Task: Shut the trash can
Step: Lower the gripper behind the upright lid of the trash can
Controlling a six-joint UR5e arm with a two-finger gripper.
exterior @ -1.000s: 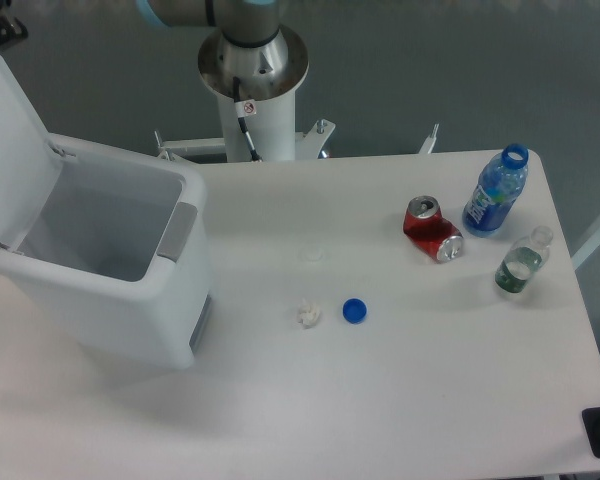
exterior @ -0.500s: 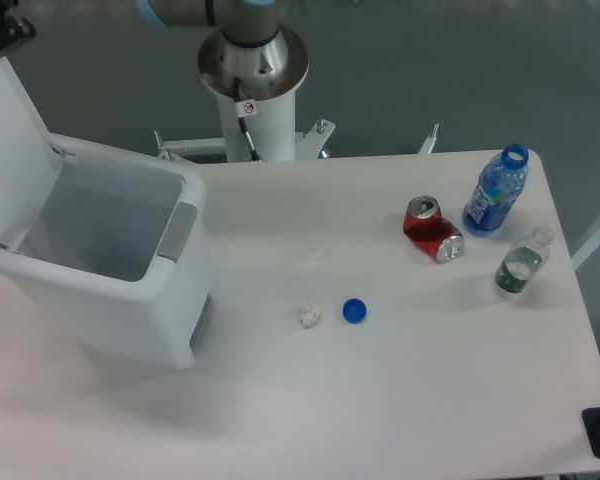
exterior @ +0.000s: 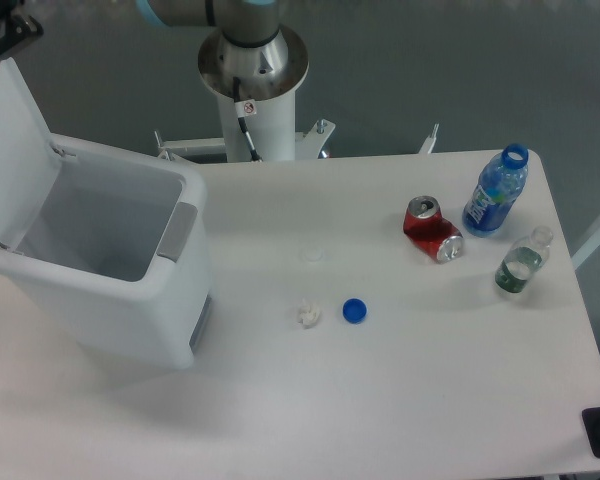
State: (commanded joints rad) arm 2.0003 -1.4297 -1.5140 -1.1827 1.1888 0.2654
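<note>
1. The trash can (exterior: 110, 270) is sitting on the left part of the white bench (exterior: 400, 400), with its inside showing and its grey latch tab (exterior: 178, 230) facing right.
2. Its flat white lid (exterior: 15, 150) is standing raised at the far left side, leaning up from the hinge.
3. The gripper (exterior: 2, 30) is showing only as a dark shape at the far left corner, just above the lid's top edge; I cannot tell whether it is released or clenched, or whether it is touching the lid.
4. A crushed red can (exterior: 432, 229) is lying on the right part of the bench, near an uncapped blue bottle (exterior: 497, 192) and a small clear bottle (exterior: 523, 261).
5. A blue cap (exterior: 355, 310) and a small white crumpled scrap (exterior: 308, 314) are lying near each other in the middle.
</note>
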